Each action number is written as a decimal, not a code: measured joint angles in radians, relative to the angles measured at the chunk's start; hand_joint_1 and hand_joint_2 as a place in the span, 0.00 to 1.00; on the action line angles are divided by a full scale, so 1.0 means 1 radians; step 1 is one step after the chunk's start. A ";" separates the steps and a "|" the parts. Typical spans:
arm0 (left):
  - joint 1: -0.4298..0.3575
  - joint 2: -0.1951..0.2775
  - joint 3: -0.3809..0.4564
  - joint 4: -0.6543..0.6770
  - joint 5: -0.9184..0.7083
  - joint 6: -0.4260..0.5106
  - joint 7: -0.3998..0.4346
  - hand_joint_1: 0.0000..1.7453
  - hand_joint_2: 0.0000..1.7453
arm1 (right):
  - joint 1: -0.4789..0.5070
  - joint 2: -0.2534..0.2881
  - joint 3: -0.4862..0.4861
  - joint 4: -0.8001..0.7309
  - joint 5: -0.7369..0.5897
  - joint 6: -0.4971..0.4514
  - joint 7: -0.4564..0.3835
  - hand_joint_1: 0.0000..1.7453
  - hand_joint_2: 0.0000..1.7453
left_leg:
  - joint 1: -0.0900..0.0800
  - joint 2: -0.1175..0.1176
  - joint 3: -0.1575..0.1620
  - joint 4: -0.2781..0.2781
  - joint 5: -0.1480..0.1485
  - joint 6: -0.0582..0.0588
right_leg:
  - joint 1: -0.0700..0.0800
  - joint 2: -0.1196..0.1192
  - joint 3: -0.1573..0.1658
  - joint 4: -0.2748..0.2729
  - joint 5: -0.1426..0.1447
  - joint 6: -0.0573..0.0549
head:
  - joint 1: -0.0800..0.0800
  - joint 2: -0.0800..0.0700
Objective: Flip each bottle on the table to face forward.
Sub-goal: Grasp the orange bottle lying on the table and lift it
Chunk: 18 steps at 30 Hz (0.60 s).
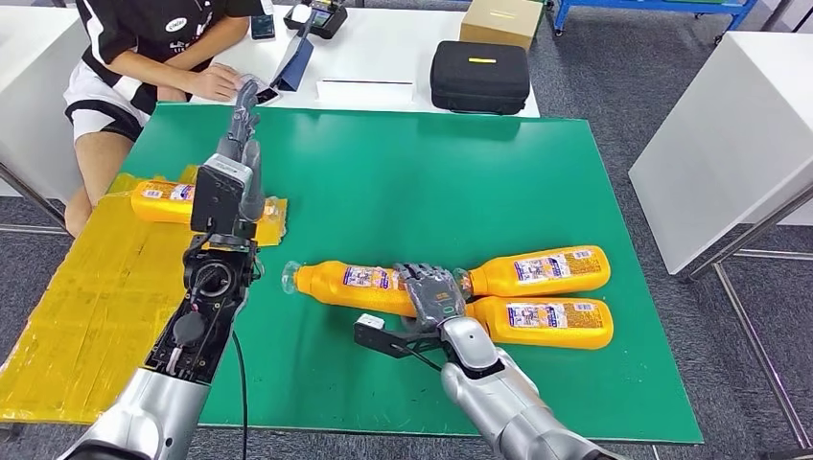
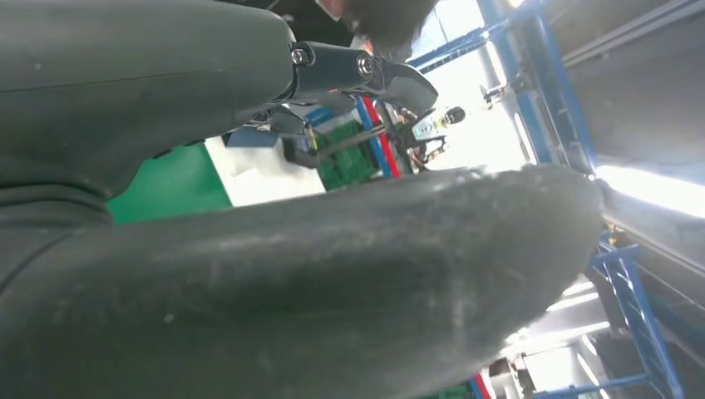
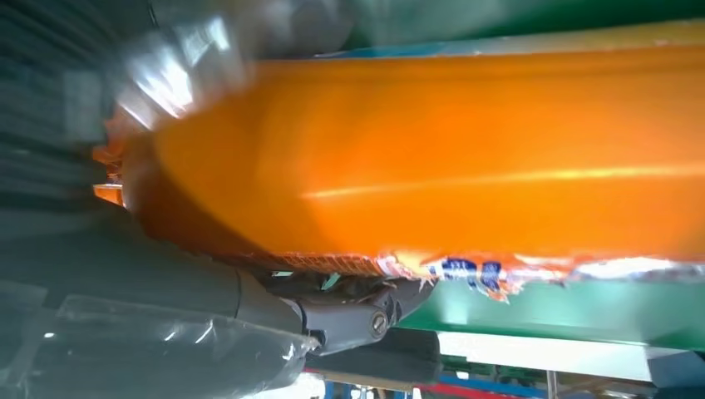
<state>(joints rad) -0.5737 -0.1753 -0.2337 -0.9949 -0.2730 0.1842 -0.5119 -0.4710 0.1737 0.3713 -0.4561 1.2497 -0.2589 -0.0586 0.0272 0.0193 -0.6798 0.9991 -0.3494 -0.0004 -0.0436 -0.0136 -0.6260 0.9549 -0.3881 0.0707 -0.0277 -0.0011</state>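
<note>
My right hand (image 1: pixel 436 295) lies over the wide end of the left-pointing orange bottle (image 1: pixel 350 284) in the middle of the green mat (image 1: pixel 412 172), fingers draped across its body. In the right wrist view the thumb (image 3: pixel 332 320) sits under the orange wall (image 3: pixel 465 158) while the rest of the hand covers the other side, so I judge that I am gripping this bottle, not just touching it. My left hand (image 1: pixel 242 120) is raised above the mat's far left part, fingers straight and together, holding nothing; I read it as open.

The step in hand, as I judge it, is picking up this middle bottle. It lies flat, long axis running left to right, cap (image 1: pixel 289 276) toward my left, base under my palm. Just beside my hand lie two more orange bottles: the upper right bottle (image 1: pixel 542 271), and the lower right bottle (image 1: pixel 546 323). Both lie on their sides, pointing the same way, bases to my right. A fourth bottle (image 1: pixel 163 199) lies on the yellow sheet (image 1: pixel 86 307) at my left, partly behind my left arm, also lying left to right.

The next move calls for a firm hold, a slight lift, and a roll or swing without knocking the two neighbours. Across the table a seated person (image 1: pixel 144 48) rests a hand on the white desk.
</note>
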 joint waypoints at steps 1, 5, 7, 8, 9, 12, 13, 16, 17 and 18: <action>0.001 0.000 0.000 0.000 0.002 -0.002 0.000 0.00 0.00 | 0.000 0.001 -0.004 0.000 -0.001 -0.001 -0.001 1.00 1.00 | 0.000 0.000 0.000 0.000 0.000 0.000 | 0.000 0.000 0.000 0.000 0.000 0.000 | 0.000 0.000; 0.004 0.000 0.000 0.000 0.026 -0.017 -0.004 0.00 0.25 | 0.004 0.006 -0.022 0.001 -0.032 -0.049 -0.028 1.00 1.00 | 0.000 0.000 -0.001 0.000 0.000 0.000 | 0.000 0.000 0.000 0.000 0.000 0.000 | 0.000 0.000; 0.008 -0.001 0.000 0.001 0.065 -0.051 -0.011 0.00 0.75 | 0.012 0.008 -0.041 -0.009 -0.082 -0.131 -0.073 1.00 1.00 | 0.000 0.000 -0.002 0.000 0.000 0.000 | 0.000 0.000 -0.001 0.000 0.000 0.000 | 0.000 0.000; 0.012 -0.001 0.000 0.002 0.084 -0.069 -0.016 0.00 1.00 | 0.017 0.011 -0.055 -0.021 -0.115 -0.182 -0.102 1.00 1.00 | 0.000 0.000 -0.003 0.000 0.000 0.000 | 0.000 0.000 -0.002 0.000 0.000 0.000 | 0.000 0.000; 0.016 -0.001 0.000 0.004 0.100 -0.085 -0.021 0.00 1.00 | 0.020 0.013 -0.070 -0.037 -0.152 -0.230 -0.133 1.00 1.00 | 0.000 0.000 -0.004 0.000 0.000 0.000 | 0.000 0.000 -0.003 0.000 0.000 0.000 | 0.000 0.000; 0.019 -0.008 -0.005 0.022 0.136 -0.126 -0.032 0.00 1.00 | 0.026 0.023 -0.123 -0.104 -0.287 -0.331 -0.237 1.00 1.00 | 0.000 0.000 -0.005 0.000 0.000 0.000 | 0.000 0.000 -0.004 0.000 0.000 0.001 | 0.000 0.000; 0.017 -0.013 -0.008 0.033 0.155 -0.147 -0.031 0.00 1.00 | 0.029 0.026 -0.141 -0.127 -0.337 -0.353 -0.274 1.00 1.00 | 0.000 0.000 -0.005 0.000 0.000 0.000 | 0.000 0.000 -0.004 0.000 0.000 0.001 | 0.000 0.000; 0.002 -0.027 -0.015 0.079 0.221 -0.215 -0.023 0.00 1.00 | 0.042 0.034 -0.188 -0.181 -0.468 -0.387 -0.381 1.00 1.00 | 0.000 0.000 -0.006 0.000 0.000 0.000 | 0.000 0.000 -0.004 0.000 0.000 0.001 | 0.000 0.000; -0.003 -0.032 -0.017 0.096 0.241 -0.234 -0.022 0.00 1.00 | 0.047 0.036 -0.203 -0.197 -0.498 -0.389 -0.415 1.00 1.00 | 0.000 0.000 -0.006 0.000 0.000 0.000 | 0.000 0.000 -0.005 0.000 0.000 0.001 | 0.000 0.000; -0.008 -0.036 -0.019 0.114 0.259 -0.250 -0.022 0.00 1.00 | 0.053 0.039 -0.219 -0.211 -0.522 -0.391 -0.448 1.00 1.00 | 0.000 0.000 -0.006 0.000 0.000 0.000 | 0.000 0.000 -0.005 0.000 0.000 0.001 | 0.000 0.000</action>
<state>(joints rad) -0.5818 -0.2111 -0.2528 -0.8813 -0.0143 -0.0654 -0.5342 -0.4176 0.2128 0.1524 -0.6671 0.7278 -0.6496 -0.5066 0.0269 0.0189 -0.6857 0.9993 -0.3497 -0.0004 -0.0437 -0.0138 -0.6307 0.9551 -0.3882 0.0715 -0.0278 -0.0011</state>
